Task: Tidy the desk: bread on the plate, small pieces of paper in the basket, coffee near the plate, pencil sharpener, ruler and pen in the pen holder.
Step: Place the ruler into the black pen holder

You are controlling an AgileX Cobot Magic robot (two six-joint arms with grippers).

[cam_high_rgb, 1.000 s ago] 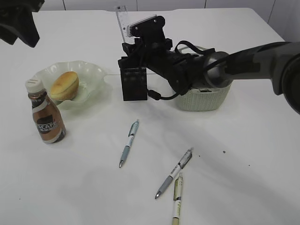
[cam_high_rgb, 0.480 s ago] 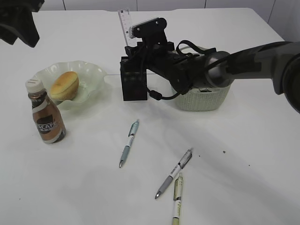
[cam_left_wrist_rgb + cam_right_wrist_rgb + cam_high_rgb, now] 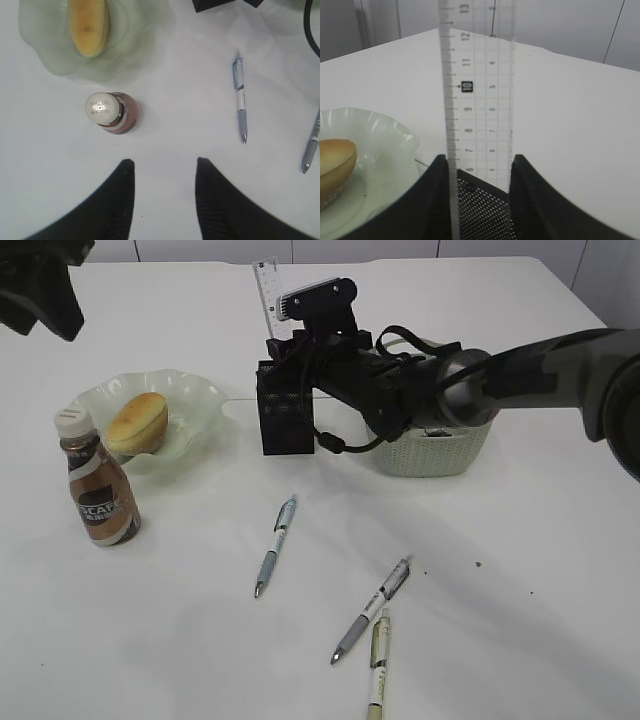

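— What do we see at the right gripper [image 3: 476, 172]?

— We see its two black fingers [image 3: 436, 200] clamped on the edges of the clear ruler [image 3: 476, 95], which stands upright with its lower end inside the black mesh pen holder [image 3: 287, 415]. The gripper sits just above the holder's mouth.

— And the left gripper [image 3: 164, 172]?

— We see its fingers [image 3: 220, 202] apart with nothing between them, raised over bare table [image 3: 520, 540] well to the left of the pen holder, looking down on the coffee bottle [image 3: 112, 111].

— Where do the other things lie, taking the pen holder as our mark?

— To its left we find the pale green plate [image 3: 195, 400] with the bread [image 3: 138, 421] on it, and the coffee bottle upright just in front of the plate. Just right of the holder stands the white basket [image 3: 432, 452], partly hidden by the right arm. In front of the holder a blue pen [image 3: 274, 545] lies on the table; farther forward and to the right we see a grey pen [image 3: 371, 610] and a yellowish pen [image 3: 377, 665] close together.
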